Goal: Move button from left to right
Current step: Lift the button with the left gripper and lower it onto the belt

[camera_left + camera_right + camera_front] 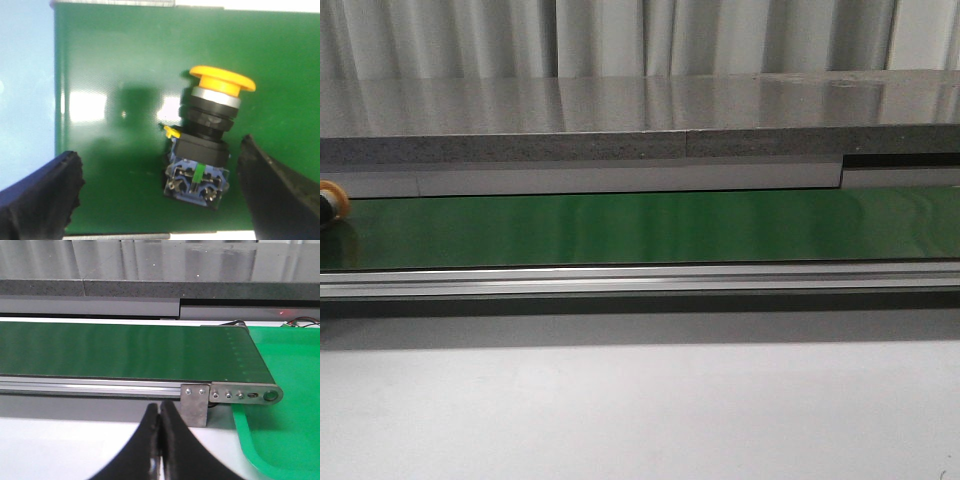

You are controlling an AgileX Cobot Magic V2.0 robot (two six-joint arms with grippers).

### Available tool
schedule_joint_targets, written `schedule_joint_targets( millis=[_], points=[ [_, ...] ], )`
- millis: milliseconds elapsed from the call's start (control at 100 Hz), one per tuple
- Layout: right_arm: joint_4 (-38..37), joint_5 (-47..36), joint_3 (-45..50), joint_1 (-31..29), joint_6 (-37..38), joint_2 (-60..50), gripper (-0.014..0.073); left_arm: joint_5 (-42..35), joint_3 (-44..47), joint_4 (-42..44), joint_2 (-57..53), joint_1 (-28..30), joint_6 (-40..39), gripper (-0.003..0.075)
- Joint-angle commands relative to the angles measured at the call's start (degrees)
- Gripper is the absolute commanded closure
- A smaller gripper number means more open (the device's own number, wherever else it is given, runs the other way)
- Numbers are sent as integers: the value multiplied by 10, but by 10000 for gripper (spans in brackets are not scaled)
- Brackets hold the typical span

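Observation:
The button point(209, 131) lies on its side on the green conveyor belt point(115, 75), yellow cap away from the camera, black body and blue-green terminal end toward it. In the front view only part of it shows at the far left edge point(332, 203). My left gripper point(160, 192) is open above the belt; its fingers stand either side of the button's body without touching. My right gripper point(160, 412) is shut and empty, in front of the belt's right end.
The belt point(650, 228) runs left to right with an aluminium side rail point(640, 280) in front. A green tray point(285, 415) sits beyond the belt's right end, by the roller bracket point(230, 394). A grey stone ledge point(620, 120) lies behind.

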Motion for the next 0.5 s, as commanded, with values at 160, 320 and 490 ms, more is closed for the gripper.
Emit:
schedule_joint_targets(
  millis=[160, 320, 490],
  points=[
    [-5, -43, -9, -3, -2, -12, 661, -61, 14, -13, -128, -43, 0, 118],
    [-5, -43, -9, -3, -2, -12, 661, -131, 89, -13, -236, -73, 0, 118],
    [-5, -43, -9, -3, -2, -12, 661, -249, 190, -9, -368, -94, 0, 118]
  ],
)
